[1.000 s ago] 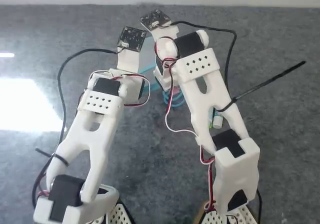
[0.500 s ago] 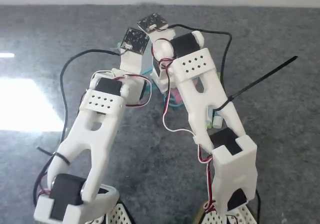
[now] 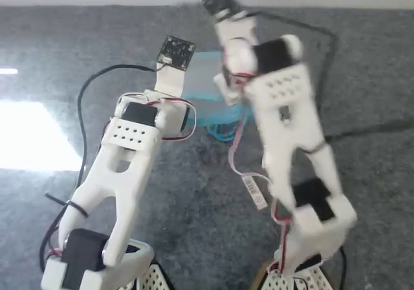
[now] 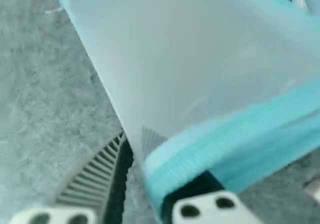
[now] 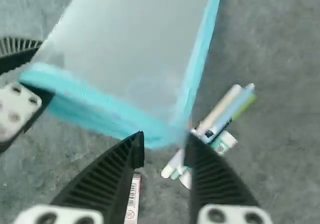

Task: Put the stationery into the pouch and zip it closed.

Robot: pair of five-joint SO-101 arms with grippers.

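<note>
Left claw (image 4: pixel 145 164): clamped on one corner of pouch (image 5: pixel 130 59), one jaw tip hidden under its teal zip edge (image 4: pixel 225 144). Right claw (image 5: pixel 165 139): narrowly parted at the next corner. We count blurred pens (image 5: pixel 225 111) on the surface (image 5: pixel 280 44), right of the pouch, partly hidden.

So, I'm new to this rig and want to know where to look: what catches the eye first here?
The translucent pouch with its cyan zip edge stands out, stretched between the two arms. The left gripper clamps that zip edge, while the right gripper sits open at the pouch's corner. Just past that corner, a few pens lie loose on the grey table, not yet inside.
</note>
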